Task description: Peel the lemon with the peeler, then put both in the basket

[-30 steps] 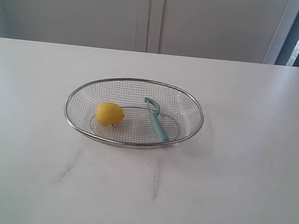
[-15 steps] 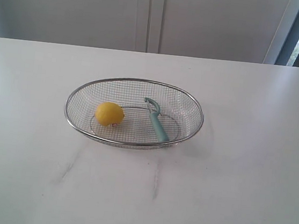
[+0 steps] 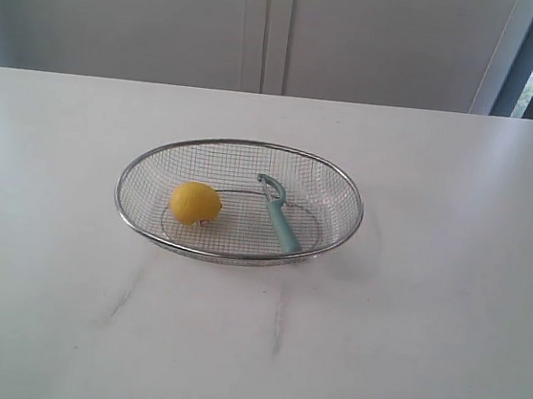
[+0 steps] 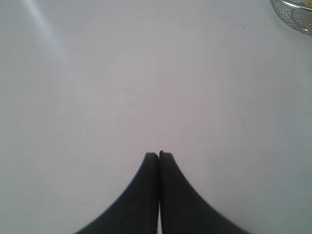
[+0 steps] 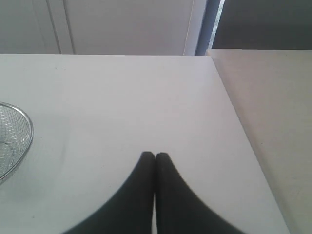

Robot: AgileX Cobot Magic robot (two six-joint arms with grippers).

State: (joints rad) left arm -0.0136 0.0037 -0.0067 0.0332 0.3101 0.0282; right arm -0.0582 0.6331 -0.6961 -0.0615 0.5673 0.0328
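The silver wire-mesh basket (image 3: 244,145) sits in the middle of the white table in the exterior view. Inside it, on the left, lies the yellow lemon (image 3: 195,203). The teal-handled peeler (image 3: 279,215) lies in the basket's right half, blade head toward the back. Neither arm shows in the exterior view. My left gripper (image 4: 159,155) is shut and empty over bare table, with the basket's rim (image 4: 292,6) at a corner of its view. My right gripper (image 5: 155,155) is also shut and empty, and the basket's rim (image 5: 29,131) shows at the edge of its view.
Pale cabinet doors (image 3: 267,26) stand behind the table. In the right wrist view the table's edge (image 5: 234,112) runs beside a beige surface (image 5: 273,112). A dark window frame (image 3: 528,56) is at the back right.
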